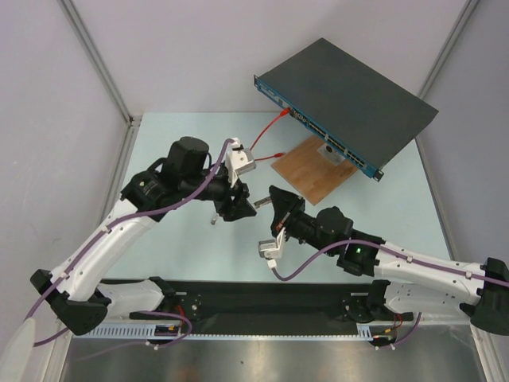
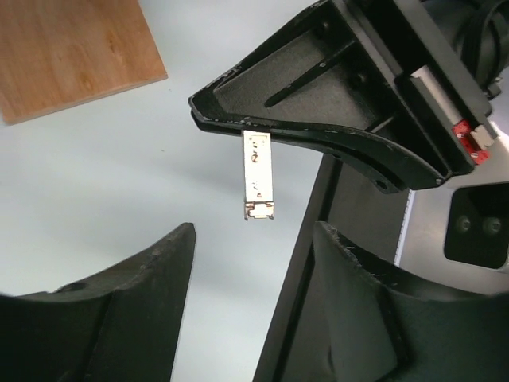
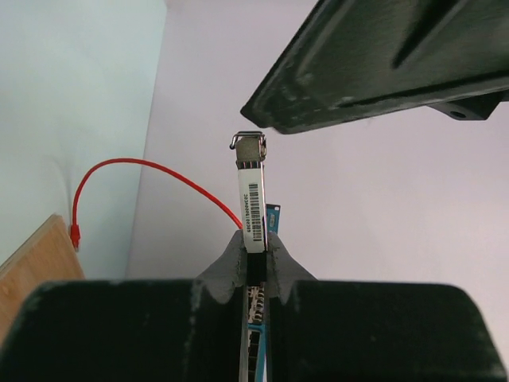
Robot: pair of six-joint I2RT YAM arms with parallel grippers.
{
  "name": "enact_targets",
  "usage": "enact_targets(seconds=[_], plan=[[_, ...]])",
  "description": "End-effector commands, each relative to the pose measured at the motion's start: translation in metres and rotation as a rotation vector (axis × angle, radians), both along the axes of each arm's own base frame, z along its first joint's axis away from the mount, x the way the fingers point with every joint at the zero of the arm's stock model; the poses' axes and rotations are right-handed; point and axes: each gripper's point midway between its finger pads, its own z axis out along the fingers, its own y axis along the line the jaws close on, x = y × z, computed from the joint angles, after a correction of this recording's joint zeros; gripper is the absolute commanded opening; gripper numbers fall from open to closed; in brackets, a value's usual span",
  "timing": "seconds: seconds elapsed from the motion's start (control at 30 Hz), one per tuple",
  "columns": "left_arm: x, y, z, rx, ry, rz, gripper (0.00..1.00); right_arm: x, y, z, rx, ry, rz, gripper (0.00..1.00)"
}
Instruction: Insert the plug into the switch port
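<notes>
Now clamping plug (image 3: 253, 203) tight in R gripper (image 3: 254, 259), free end out. Hovering L gripper (image 2: 250, 235) wide open, empty, just beside. Prob handover: close L square on flats before freeing R. Leaves switch (image 1: 358, 95) well apart, back right, partly on board (image 1: 314, 171).

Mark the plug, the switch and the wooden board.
plug (image 3: 253, 208): right wrist view, on its barcode label.
switch (image 1: 358, 95): top external view, on its dark top panel.
wooden board (image 2: 71, 56): left wrist view, on its bare face.
</notes>
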Motion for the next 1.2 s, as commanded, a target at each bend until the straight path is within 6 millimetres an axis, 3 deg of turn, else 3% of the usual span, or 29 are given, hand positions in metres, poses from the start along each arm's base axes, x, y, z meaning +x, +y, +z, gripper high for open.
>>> enact_targets(seconds=[0.0,0.13,0.37,0.9,1.1,1.17], plan=[[0.01,0.0,0.008,-0.025,-0.107,0.034,0.61,-0.001,0.0,0.026,0.093,-0.042,-0.009,0.0],[0.022,0.001,0.008,-0.026,-0.141,0.096,0.55,-0.005,0.003,0.027,0.098,-0.044,0.002,0.0],[0.017,-0.008,0.012,-0.05,-0.143,0.06,0.52,-0.004,0.005,0.025,0.099,-0.023,0.002,0.0],[0.017,-0.013,-0.014,0.023,-0.111,0.049,0.54,-0.002,0.007,0.029,0.132,0.033,-0.011,0.0],[0.017,-0.014,-0.017,0.025,-0.108,0.047,0.5,-0.002,0.005,0.029,0.132,0.033,-0.013,0.0],[0.017,-0.014,-0.015,0.021,-0.112,0.044,0.43,-0.001,0.004,0.028,0.127,0.037,-0.018,0.0]])
